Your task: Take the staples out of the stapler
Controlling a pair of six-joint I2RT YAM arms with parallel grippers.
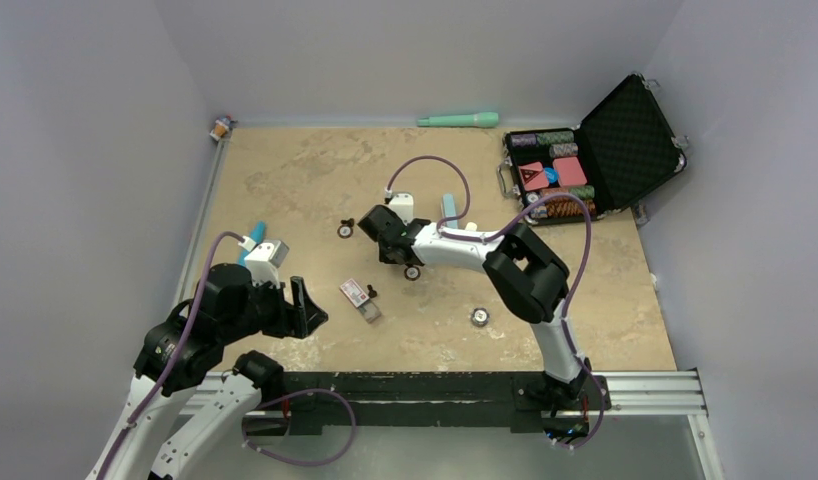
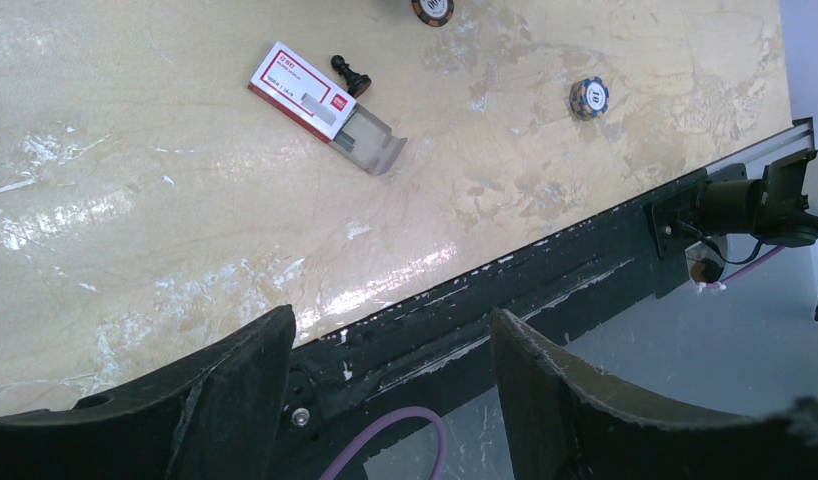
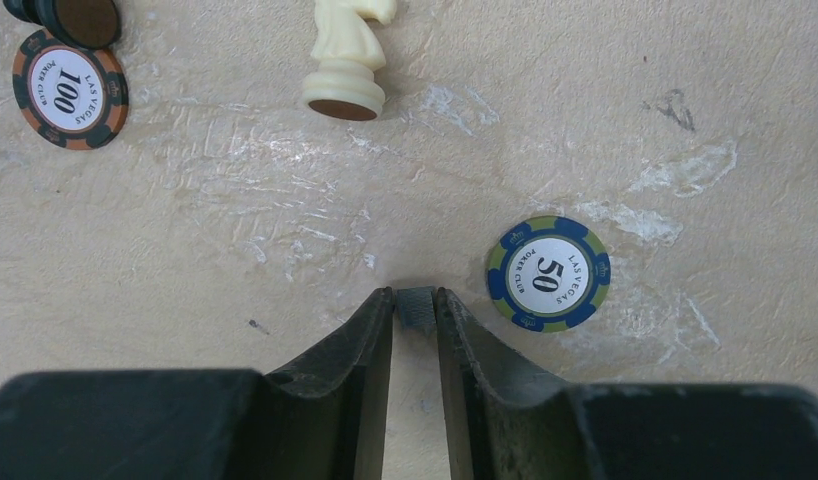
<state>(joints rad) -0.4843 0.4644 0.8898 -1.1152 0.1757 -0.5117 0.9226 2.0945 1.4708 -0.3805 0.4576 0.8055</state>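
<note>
Case (image 1: 625,125) open, chips (image 1: 557,137) inside; open staple box (image 1: 357,295) left of it. Right gripper (image 3: 416,298) pinches grey strip (image 3: 417,311); left gripper (image 2: 390,320) spread.

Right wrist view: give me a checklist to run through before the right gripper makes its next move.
1. Grip: right gripper pinches small grey strip at its tips: ok.
2. Strip is really staples: cannot tell.
3. Strip lifted clear of the table: cannot tell.
4. Clearance: 50 chip close beside the fingers but apart: ok.
5. Path: white knight on its side, well ahead: ok.
6. Other arm: left gripper open, empty, over black rail: ok.
</note>
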